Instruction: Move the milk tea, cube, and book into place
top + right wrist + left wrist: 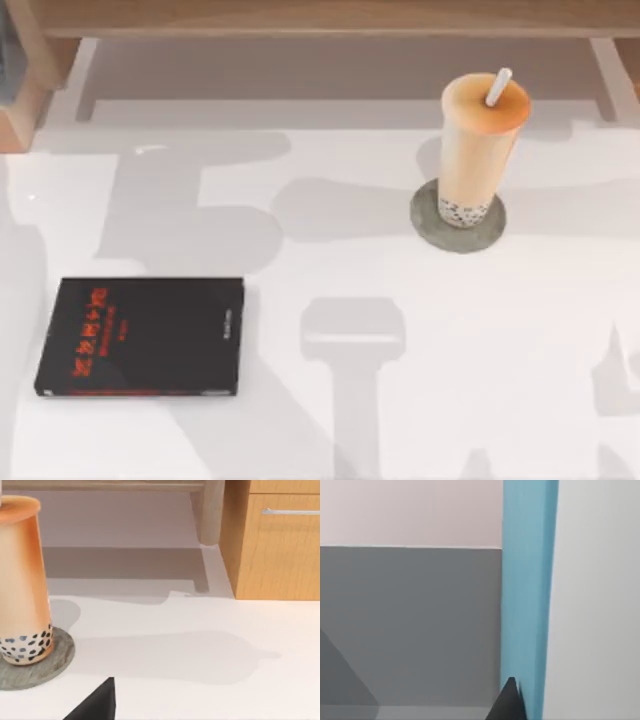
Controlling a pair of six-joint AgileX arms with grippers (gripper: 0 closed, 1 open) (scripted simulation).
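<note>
The milk tea point(478, 150) stands upright on a round grey coaster point(424, 222) at the back right of the white table. It also appears in the right wrist view point(22, 580), with dark pearls at its base. A dark part of my right gripper point(95, 702) sits a little in front of the cup, apart from it. In the left wrist view, a light-blue strip point(527, 590) runs upright, with white beside it. A dark part of my left gripper point(510, 704) shows in front of that strip. The cube is out of view.
A thin black book with red lettering point(140, 337) lies flat at the front left of the table. A wooden shelf frame point(300, 15) spans the back edge. A wooden drawer unit point(280, 545) stands behind the table to the cup's side.
</note>
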